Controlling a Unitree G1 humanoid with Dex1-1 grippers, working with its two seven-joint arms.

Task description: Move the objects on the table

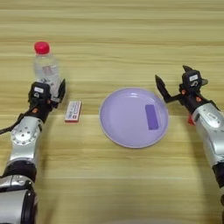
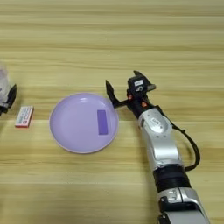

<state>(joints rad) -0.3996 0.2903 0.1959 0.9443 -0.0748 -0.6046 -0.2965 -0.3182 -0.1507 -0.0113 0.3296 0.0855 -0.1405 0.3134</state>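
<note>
Left eye view showed the wide light-brown wooden table (image 1: 131, 35) with a round lilac plate (image 1: 127, 120) near its middle, a small purple flat strip (image 1: 151, 117) lying on the plate's right half. Well left of the plate stood the clear plastic water bottle with red cap (image 1: 45, 65), upright. The left gripper (image 1: 49, 92) sat at the bottle's base; whether its fingers gripped the bottle could not be told. The right gripper (image 1: 174, 83) hung just right of the plate, fingers spread and holding nothing. Between bottle and plate lay the small flat white pack with red edges (image 1: 73, 111). A small red cube (image 1: 190, 119) peeked out beside the right arm, right of the plate.
</note>
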